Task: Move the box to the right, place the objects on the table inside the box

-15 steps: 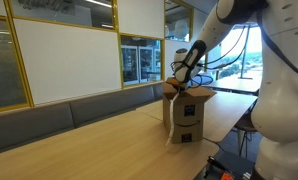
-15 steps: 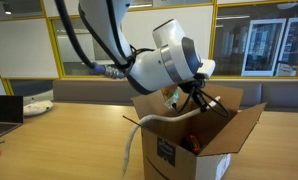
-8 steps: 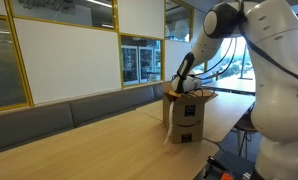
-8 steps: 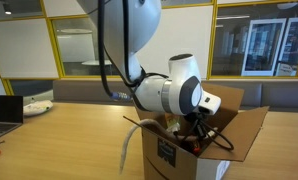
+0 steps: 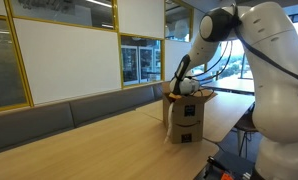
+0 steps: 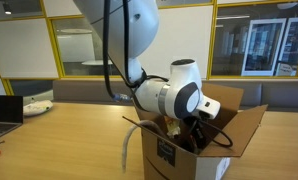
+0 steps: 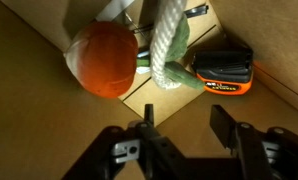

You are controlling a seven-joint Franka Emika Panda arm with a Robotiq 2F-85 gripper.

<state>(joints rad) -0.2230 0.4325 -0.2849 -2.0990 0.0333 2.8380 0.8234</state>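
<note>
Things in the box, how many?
At least 4 in the wrist view: an orange ball at the left, a pale rope in the middle, a thin black object behind it at the top, an orange-and-black tool at the right. Others may hide beneath the hand.

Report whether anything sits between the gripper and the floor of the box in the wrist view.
Nothing visible does. The gripper hangs open and empty over bare cardboard of the box. The orange ball, the rope and the tape measure lie farther in, clear of the gap between its jaws.
</note>
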